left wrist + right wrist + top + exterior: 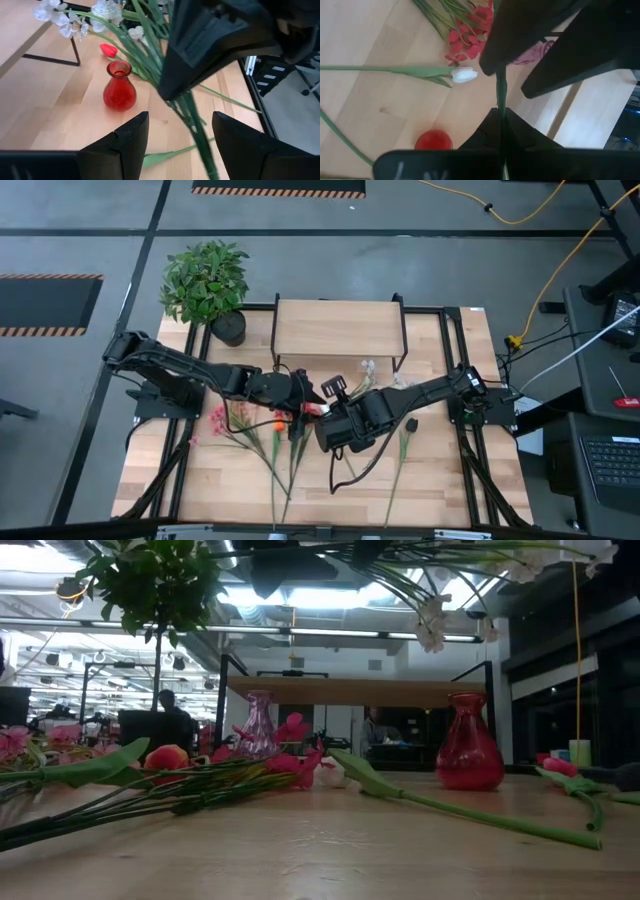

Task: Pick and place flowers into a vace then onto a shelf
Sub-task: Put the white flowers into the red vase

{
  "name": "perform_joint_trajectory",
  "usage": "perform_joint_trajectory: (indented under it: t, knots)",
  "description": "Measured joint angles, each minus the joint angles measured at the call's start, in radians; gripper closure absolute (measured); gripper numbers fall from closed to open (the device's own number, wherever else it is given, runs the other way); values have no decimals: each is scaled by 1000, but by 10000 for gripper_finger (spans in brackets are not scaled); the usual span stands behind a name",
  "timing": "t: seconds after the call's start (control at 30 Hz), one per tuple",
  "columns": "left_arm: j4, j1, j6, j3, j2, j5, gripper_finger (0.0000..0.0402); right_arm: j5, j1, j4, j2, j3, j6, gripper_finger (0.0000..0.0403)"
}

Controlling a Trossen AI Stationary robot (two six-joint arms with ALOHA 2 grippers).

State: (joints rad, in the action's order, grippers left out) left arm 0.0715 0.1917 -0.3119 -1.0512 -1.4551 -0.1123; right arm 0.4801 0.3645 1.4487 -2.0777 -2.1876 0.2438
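Observation:
My right gripper [330,412] is shut on a small bunch of the flowers, green stems [150,55] with white blooms [107,10], held above the table's middle. The blooms show in the high view [367,367] near the shelf [338,328] and hang at the top of the low view [430,625]. My left gripper [180,117] is open; its fingers stand on either side of the bunch's lower stems [200,142]. A red vase [120,91] stands upright on the table below. More flowers [270,440] lie flat on the table. My right gripper pinches the green stems [501,92] between its two shut fingers, partway along their length. The bunch is lifted clear of the table, its white blooms toward the shelf and its cut ends toward my left gripper. The gripper's body hides how many stems it has.
A bushy potted plant [205,280] stands at the far left corner. A clear pink vase [258,725] stands by the shelf's legs. A white tulip [465,75] and red blooms [470,40] lie on the wood near the red vase. One long stem [400,455] lies at the near right.

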Motion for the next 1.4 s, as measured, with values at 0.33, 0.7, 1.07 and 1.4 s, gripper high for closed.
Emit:
perform_joint_trajectory:
  t: [0.33, 0.7, 1.07, 1.4]
  knots:
    - [63, 1, -26, 0, 0, 4, 245, 1, -1, 0, -1, 0, 1, 403]
    - [78, 1, -24, 0, 0, 54, 294, 1, -1, -1, 0, 0, 0, 403]
    - [127, 0, -24, 0, 0, 52, 387, -1, -1, -3, -1, 0, -82, 385]
    - [129, -40, -22, 1, 0, 57, 389, 5, -1, -9, -1, 0, -33, 342]
